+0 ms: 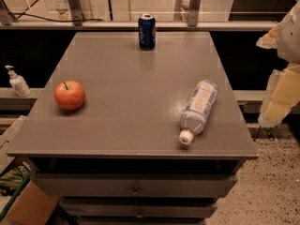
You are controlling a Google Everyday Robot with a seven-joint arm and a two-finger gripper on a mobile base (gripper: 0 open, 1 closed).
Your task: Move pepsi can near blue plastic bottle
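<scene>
The pepsi can [146,31] stands upright at the far edge of the grey table [126,121], near the middle. The blue plastic bottle [199,109] lies on its side at the front right of the table, with its white cap pointing toward the front edge. My gripper [280,95] is at the right edge of the view, beside the table and off its surface. It is well away from the can and to the right of the bottle. It holds nothing that I can see.
A red apple [70,95] sits at the table's left side. A small white pump dispenser [18,82] stands on a ledge left of the table. Cardboard boxes [23,205] lie on the floor at the front left. A railing runs behind the table.
</scene>
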